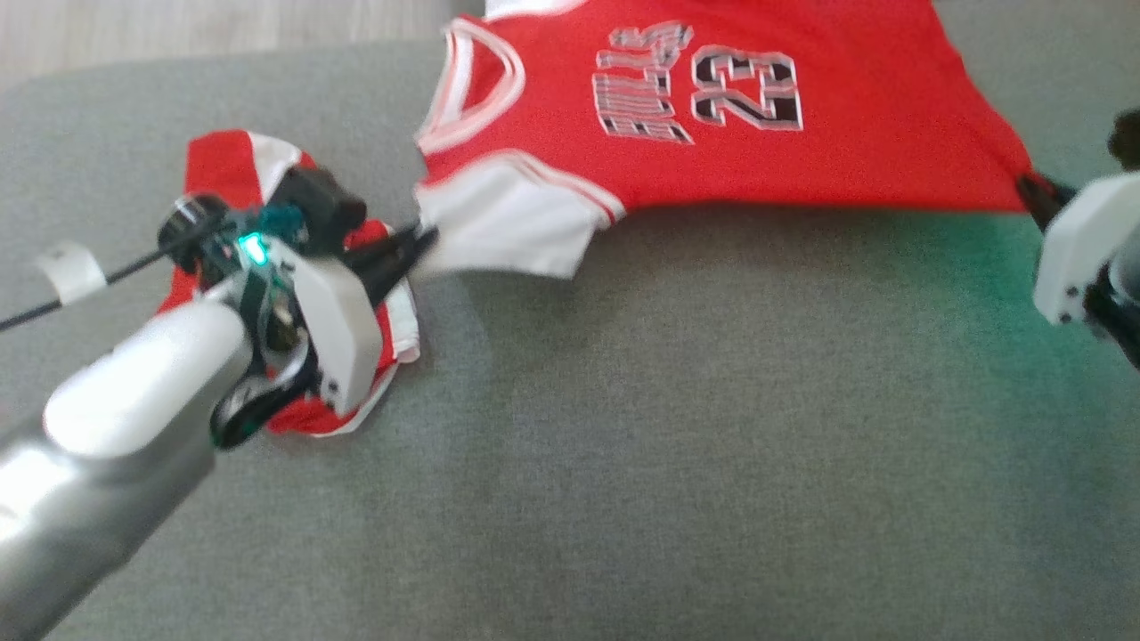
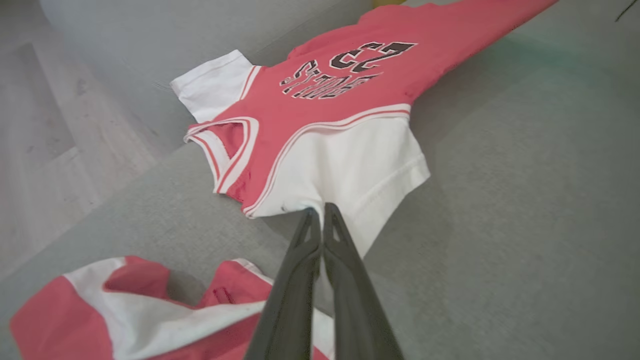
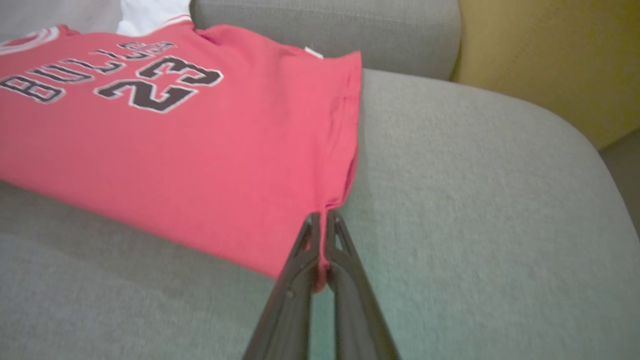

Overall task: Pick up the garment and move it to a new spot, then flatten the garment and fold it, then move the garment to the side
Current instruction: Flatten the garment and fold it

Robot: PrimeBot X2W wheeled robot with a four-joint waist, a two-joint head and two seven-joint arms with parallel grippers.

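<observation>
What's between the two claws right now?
The red jersey spans it in the head view: left claw pinches its white sleeve, right claw its hem corner.

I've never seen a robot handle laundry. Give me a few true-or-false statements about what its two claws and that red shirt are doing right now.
1. The left gripper is shut on the jersey's white sleeve. True.
2. The jersey's number reads 32. False: it reads 23.
3. The right gripper hangs open, clear of the cloth. False: it is shut on the jersey's red hem corner.
4. A second red-and-white garment lies beneath the left arm. True.
5. The surface underneath is a wooden table. False: it is a grey cushion.
</observation>
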